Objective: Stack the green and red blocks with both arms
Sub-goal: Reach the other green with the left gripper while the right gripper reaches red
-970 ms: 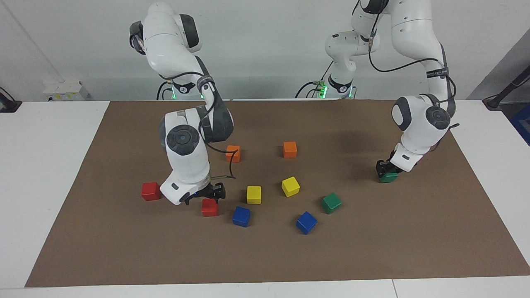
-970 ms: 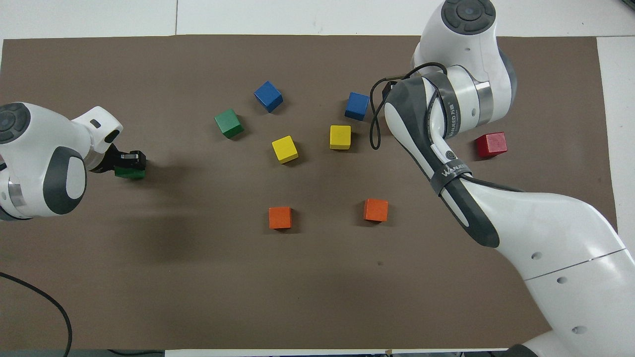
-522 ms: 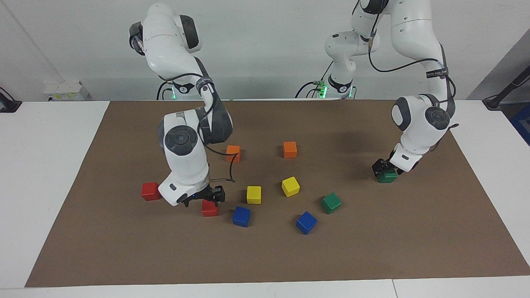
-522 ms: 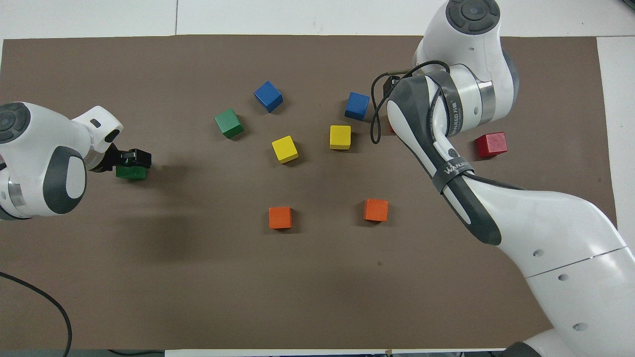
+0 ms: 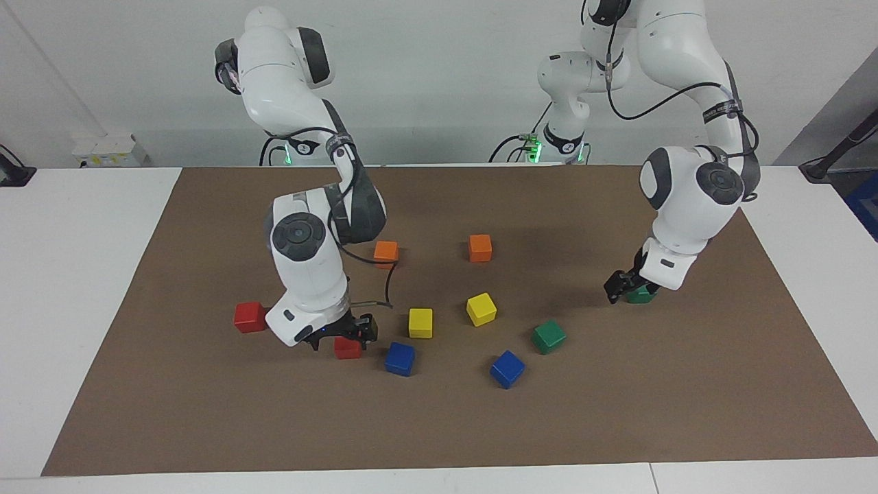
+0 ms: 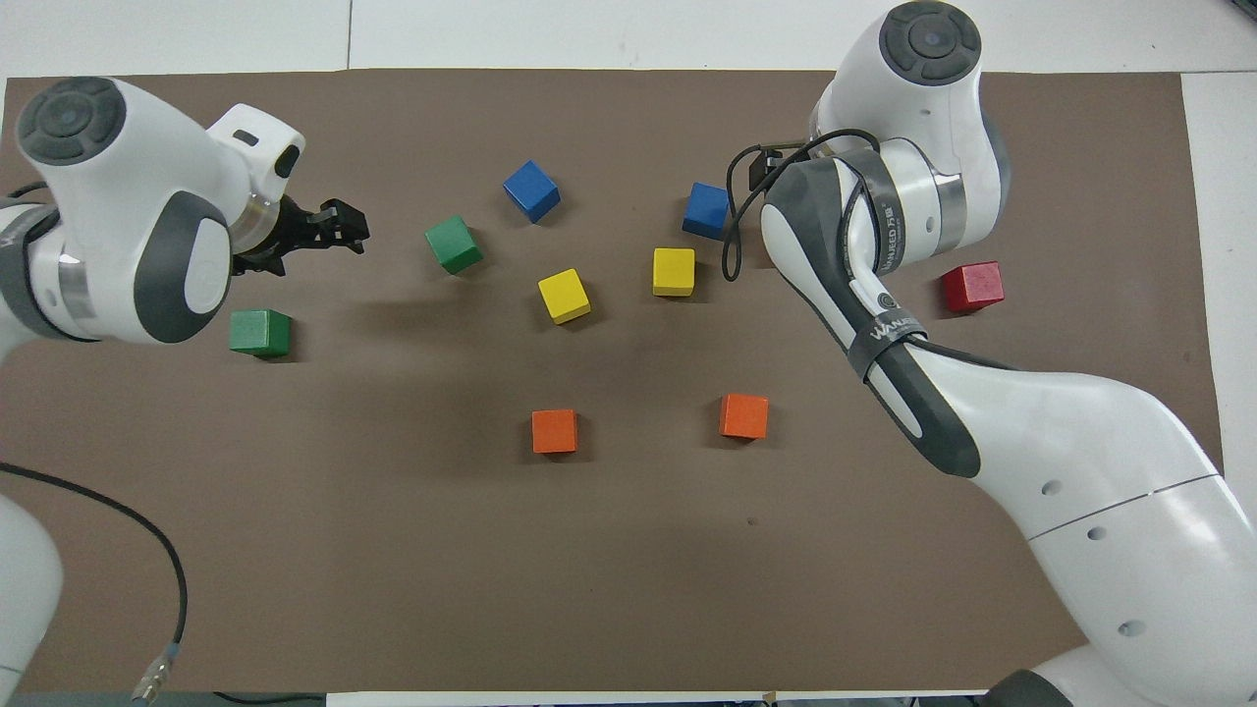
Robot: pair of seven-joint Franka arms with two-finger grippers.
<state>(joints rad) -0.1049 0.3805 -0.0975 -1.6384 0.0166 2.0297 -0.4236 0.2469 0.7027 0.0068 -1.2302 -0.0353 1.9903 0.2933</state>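
My right gripper is open and raised over a red block on the mat; the overhead view hides both under the arm. A second red block lies beside it toward the right arm's end of the table. My left gripper is open, empty and raised over bare mat. One green block lies free on the mat at the left arm's end. The other green block lies farther from the robots, near the blue and yellow cubes.
Two orange cubes lie nearer to the robots at mid table. Two yellow cubes and two blue cubes lie between the red and green blocks. A brown mat covers the table.
My left gripper has come up off the green block, left it on the mat and moved toward the other green block. My right gripper has sunk a little, still above the red block.
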